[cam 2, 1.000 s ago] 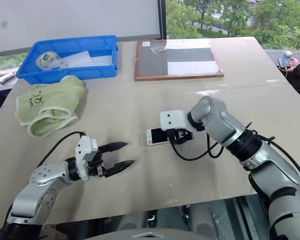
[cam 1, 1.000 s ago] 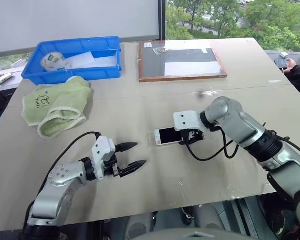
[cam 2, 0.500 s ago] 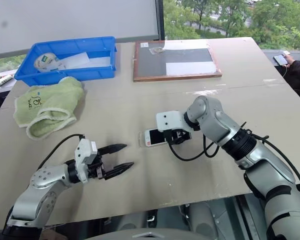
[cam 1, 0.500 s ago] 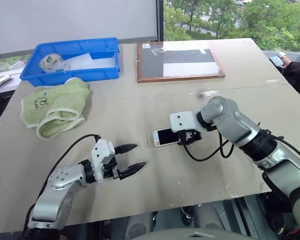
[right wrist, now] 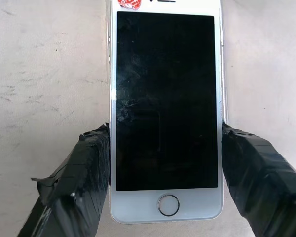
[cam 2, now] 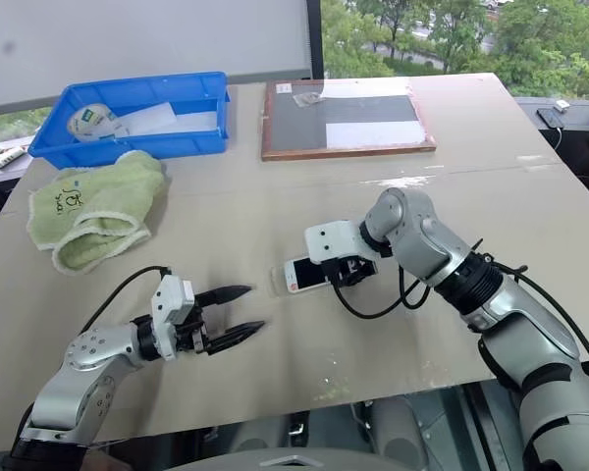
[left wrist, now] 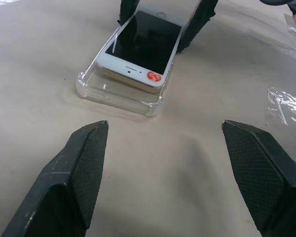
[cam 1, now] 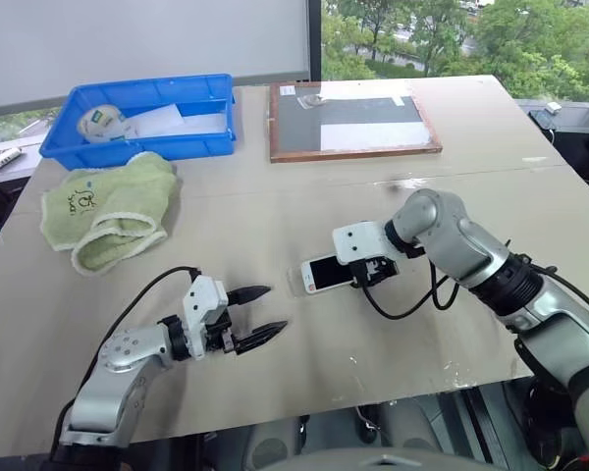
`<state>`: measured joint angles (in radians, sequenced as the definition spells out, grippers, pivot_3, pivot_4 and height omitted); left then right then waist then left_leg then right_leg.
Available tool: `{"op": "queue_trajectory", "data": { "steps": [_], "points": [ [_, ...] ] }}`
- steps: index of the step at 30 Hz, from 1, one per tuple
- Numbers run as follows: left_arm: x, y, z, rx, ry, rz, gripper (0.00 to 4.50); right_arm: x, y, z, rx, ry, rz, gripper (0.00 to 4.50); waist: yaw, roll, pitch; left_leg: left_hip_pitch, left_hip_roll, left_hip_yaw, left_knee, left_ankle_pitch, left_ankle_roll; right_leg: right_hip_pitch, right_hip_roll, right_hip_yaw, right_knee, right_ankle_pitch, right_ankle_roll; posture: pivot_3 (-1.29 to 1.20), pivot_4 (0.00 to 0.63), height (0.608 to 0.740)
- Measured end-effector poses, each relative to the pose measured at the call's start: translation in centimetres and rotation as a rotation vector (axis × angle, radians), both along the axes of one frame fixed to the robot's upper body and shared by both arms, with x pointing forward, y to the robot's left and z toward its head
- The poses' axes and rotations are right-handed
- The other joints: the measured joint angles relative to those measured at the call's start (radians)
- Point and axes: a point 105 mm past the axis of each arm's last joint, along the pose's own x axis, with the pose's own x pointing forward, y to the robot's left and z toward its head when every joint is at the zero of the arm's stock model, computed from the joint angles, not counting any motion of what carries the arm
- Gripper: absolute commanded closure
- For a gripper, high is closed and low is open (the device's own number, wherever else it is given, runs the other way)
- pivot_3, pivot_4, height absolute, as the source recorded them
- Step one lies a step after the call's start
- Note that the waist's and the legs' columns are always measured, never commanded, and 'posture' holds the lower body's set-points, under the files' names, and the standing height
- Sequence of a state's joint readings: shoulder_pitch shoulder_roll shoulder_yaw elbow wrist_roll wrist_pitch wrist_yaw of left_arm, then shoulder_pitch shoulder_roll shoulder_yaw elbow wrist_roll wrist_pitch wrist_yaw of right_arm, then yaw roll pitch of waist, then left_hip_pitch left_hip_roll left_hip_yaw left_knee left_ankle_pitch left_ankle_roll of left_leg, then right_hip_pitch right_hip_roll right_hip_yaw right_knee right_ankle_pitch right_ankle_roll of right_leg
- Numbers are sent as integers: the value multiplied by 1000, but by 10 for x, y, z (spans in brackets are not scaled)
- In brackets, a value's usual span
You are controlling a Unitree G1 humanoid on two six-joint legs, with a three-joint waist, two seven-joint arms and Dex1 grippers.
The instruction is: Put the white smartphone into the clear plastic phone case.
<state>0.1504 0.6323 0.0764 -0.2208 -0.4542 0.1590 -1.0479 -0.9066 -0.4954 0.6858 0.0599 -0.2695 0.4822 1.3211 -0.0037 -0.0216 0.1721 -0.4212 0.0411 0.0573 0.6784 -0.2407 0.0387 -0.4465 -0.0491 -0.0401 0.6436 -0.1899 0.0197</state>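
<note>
Left wrist view gives the clearest look at the white smartphone (left wrist: pixel 143 47): screen up, with a red sticker near its earpiece end, that end resting over the clear plastic phone case (left wrist: pixel 119 94), whose glinting rim juts out beneath it; whether the phone is seated inside the rim or only lying on it cannot be made out, and the phone's far end is cut off by the top of the frame. From the head camera the case is barely a faint outline at the phone's left end, near the centre of the frame. The right gripper (cam 1: pixel 375 271) pinches the phone by its long edges at the home-button end, both black fingers (right wrist: pixel 91 170) pressed against its sides. Lower left of the frame, well apart from the phone, the left gripper (cam 1: pixel 261 313) hovers with fingers spread, holding nothing. Compared with a second ago, the phone, case and both grippers sit much as before.
</note>
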Motion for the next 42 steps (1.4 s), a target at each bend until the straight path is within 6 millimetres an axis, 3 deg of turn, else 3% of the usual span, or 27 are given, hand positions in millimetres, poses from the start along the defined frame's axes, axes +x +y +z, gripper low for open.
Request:
{"op": "queue_trajectory", "data": {
  "steps": [4, 5, 6, 12, 16, 19, 22, 25, 26, 35, 42],
  "points": [
    [1, 1, -1, 0, 1, 5, 702, 3, 2, 1, 17, -7, -10, 1563, -7, 0, 0, 2, 0, 0, 0, 0, 0, 0, 0, 0, 0, 0, 0, 0, 150, 740],
    [1, 2, -1, 0, 0, 5, 702, 4, 3, 1, 22, -11, -6, 497, -8, 0, 0, 2, 1, 1, 0, 0, 0, 0, 0, 0, 0, 0, 0, 0, 150, 740],
    [1, 2, -1, 0, -3, 5, 702, 5, 2, 0, 22, -14, -6, 85, -8, 0, 0, 2, 1, 1, 0, 0, 0, 0, 0, 0, 0, 0, 0, 0, 150, 740],
    [5, 2, -1, 1, -9, 3, 702, 6, 2, 2, 46, -20, 9, 32, -7, 1, 0, 2, 1, 3, -2, 0, 0, 0, -1, 1, 0, 1, -2, 0, 150, 740],
    [7, 1, 0, 4, -14, 6, 702, -4, -2, 7, 118, 26, -11, 32, -7, 1, 0, 1, 0, 4, -4, 0, 0, -1, -1, 1, 0, 2, -4, 0, 150, 740],
    [10, 0, 2, 3, -15, 3, 1581, -12, -8, 25, 226, 52, -63, 887, -5, 1, 1, 1, 0, 3, -6, 0, 0, -1, -1, 1, -1, 2, -4, 0, 150, 740],
    [13, -2, 5, -1, -14, 2, 2922, -18, -20, 41, 325, 57, -146, 2273, -3, 1, 1, 2, 1, 3, -6, 0, 0, -1, -1, 1, -1, 1, -2, 0, 150, 740],
    [17, -5, 6, 3, -12, -4, 4475, -20, -36, 38, 414, 86, -284, 3944, -5, 0, 1, 2, 0, 4, -6, 0, 0, -1, -2, 1, -1, 0, -1, 0, 150, 740],
    [17, -5, 6, 4, -12, -3, 4500, -20, -37, 37, 423, 91, -297, 4333, -5, 1, 1, 2, 0, 4, -6, 0, 0, -1, -2, 1, -1, 0, -1, 0, 150, 740],
    [29, -6, -6, 76, 14, 23, 4500, -8, -71, 19, 449, -24, -549, 4423, -9, 0, 1, 2, 0, 5, -6, 0, 0, -2, -1, 3, -1, 0, 0, 0, 150, 740],
    [32, -4, -5, 89, 27, 24, 4500, -2, -72, 20, 463, -86, -587, 4423, -8, 0, 1, 2, 0, 5, -6, 0, 0, -1, 0, 3, -1, 0, 0, 0, 150, 740]
  ]
}}
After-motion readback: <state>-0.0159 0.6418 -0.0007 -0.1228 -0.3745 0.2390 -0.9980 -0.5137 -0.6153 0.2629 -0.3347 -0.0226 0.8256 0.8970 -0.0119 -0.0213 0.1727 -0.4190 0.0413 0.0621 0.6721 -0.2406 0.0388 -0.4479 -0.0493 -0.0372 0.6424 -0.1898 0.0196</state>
